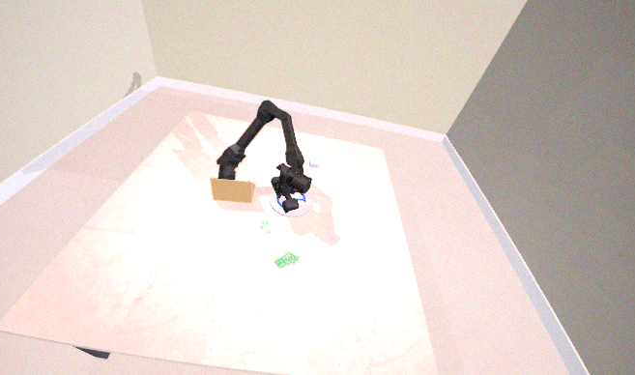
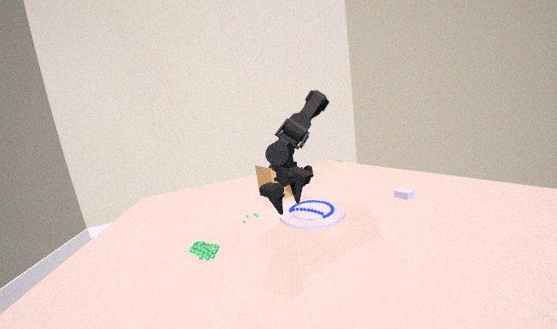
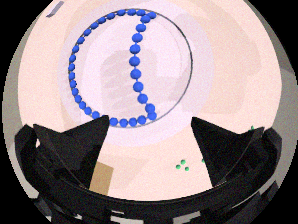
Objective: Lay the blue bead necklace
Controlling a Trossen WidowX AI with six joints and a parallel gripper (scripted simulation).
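The round white bead board (image 1: 304, 209) (image 2: 313, 223) (image 3: 168, 63) lies flat on the table. The blue bead necklace (image 1: 302, 197) (image 2: 312, 202) (image 3: 136, 63) rests on the board. One part follows the groove along the far arc, and the other part runs across the middle of the board. My gripper (image 1: 290, 205) (image 2: 289, 205) (image 3: 150, 120) is open and empty. It hangs low over the board's near-left edge, and its fingers stand apart on either side of the necklace's near end.
A tan cardboard box (image 1: 232, 190) (image 2: 264, 175) (image 3: 101, 177) stands just behind the arm. A heap of green beads (image 1: 286, 260) (image 2: 204, 249) and a few loose green beads (image 1: 264, 225) (image 2: 250, 217) (image 3: 181, 164) lie on the table. A small white block (image 1: 314, 164) (image 2: 404, 193) sits farther off.
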